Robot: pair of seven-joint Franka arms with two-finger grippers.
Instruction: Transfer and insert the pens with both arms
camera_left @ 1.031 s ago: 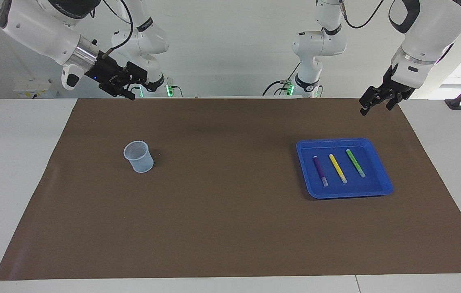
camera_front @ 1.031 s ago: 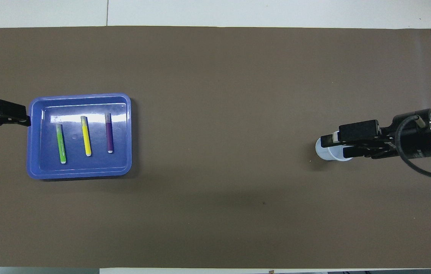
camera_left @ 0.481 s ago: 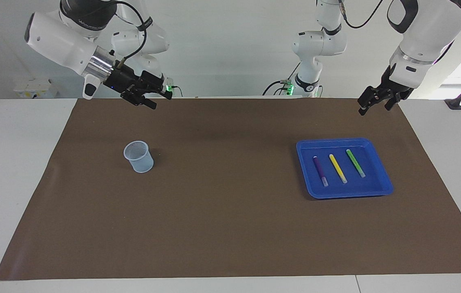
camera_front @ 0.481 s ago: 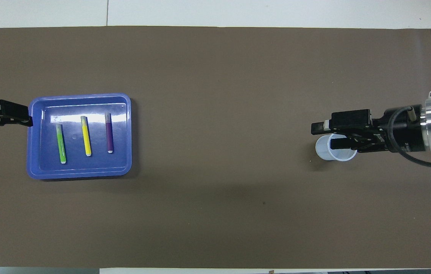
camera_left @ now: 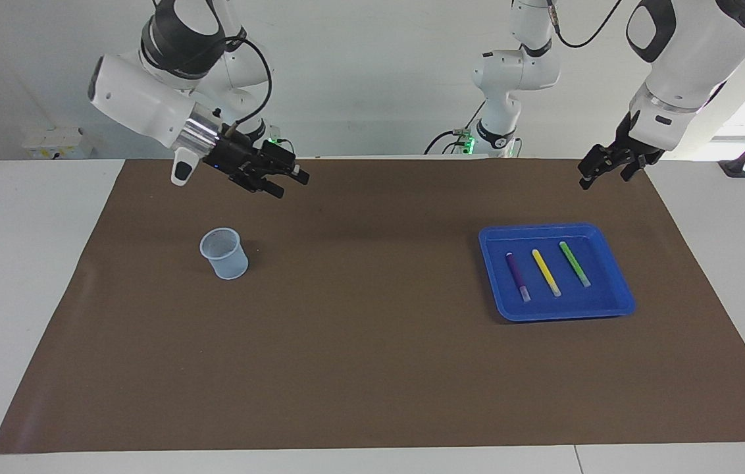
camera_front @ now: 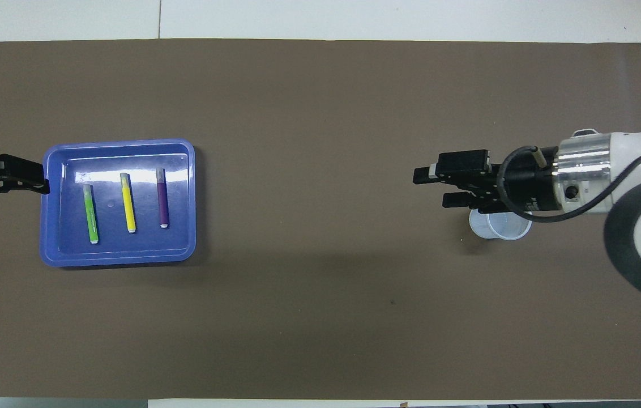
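Three pens lie side by side in a blue tray (camera_left: pixel 543 229) (camera_front: pixel 116 143) toward the left arm's end of the table: purple (camera_left: pixel 517 276) (camera_front: pixel 162 197), yellow (camera_left: pixel 545 272) (camera_front: pixel 127 203) and green (camera_left: pixel 574 263) (camera_front: pixel 90 214). A pale translucent cup (camera_left: pixel 223 253) (camera_front: pixel 501 226) stands upright toward the right arm's end. My right gripper (camera_left: pixel 290 184) (camera_front: pixel 435 187) is open and empty in the air over the mat, beside the cup toward the table's middle. My left gripper (camera_left: pixel 604 176) (camera_front: pixel 15 187) is open and empty, raised over the mat just outside the tray.
A brown mat (camera_left: pixel 372 368) covers most of the white table. Two smaller white arms with green lights (camera_left: pixel 507 79) (camera_left: pixel 241 66) stand at the robots' edge of the table.
My right gripper has swung toward the table's middle, passing the cup. My left gripper has barely moved. Pens, tray and cup are unmoved.
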